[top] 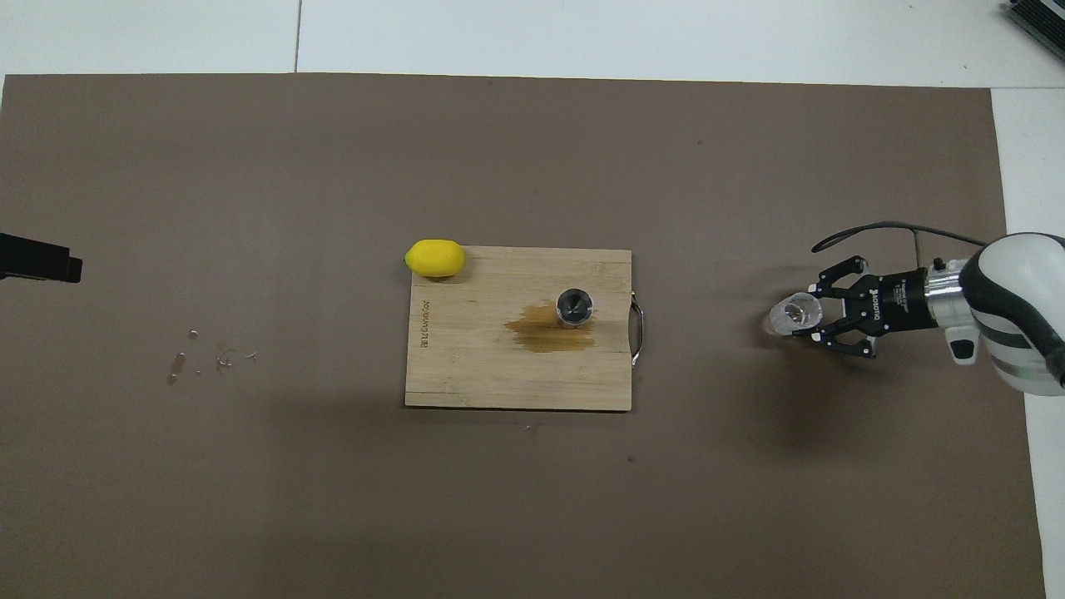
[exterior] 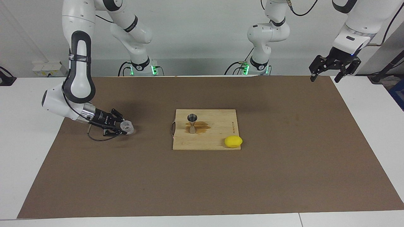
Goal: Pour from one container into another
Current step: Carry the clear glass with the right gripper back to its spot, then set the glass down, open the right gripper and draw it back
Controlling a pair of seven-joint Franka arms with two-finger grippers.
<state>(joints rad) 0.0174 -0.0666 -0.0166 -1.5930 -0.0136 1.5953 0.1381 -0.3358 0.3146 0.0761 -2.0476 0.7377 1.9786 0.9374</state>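
Two grippers show: my right gripper [exterior: 123, 127] clamps the glass cup [exterior: 127, 126] at left of frame, seemingly tipped; the jigger [exterior: 192, 123] stands centre on the board [exterior: 217, 138]; the left gripper [exterior: 325, 75], upper right, waits spread wide.

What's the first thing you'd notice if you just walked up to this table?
Probably the bright yellow lemon, sitting at a corner of the wooden cutting board in the middle of the brown mat. Next, the shiny steel jigger standing upright on the board in a brown spill. Toward the right arm's end of the table, the right tool holds a small clear glass cup low over the mat.
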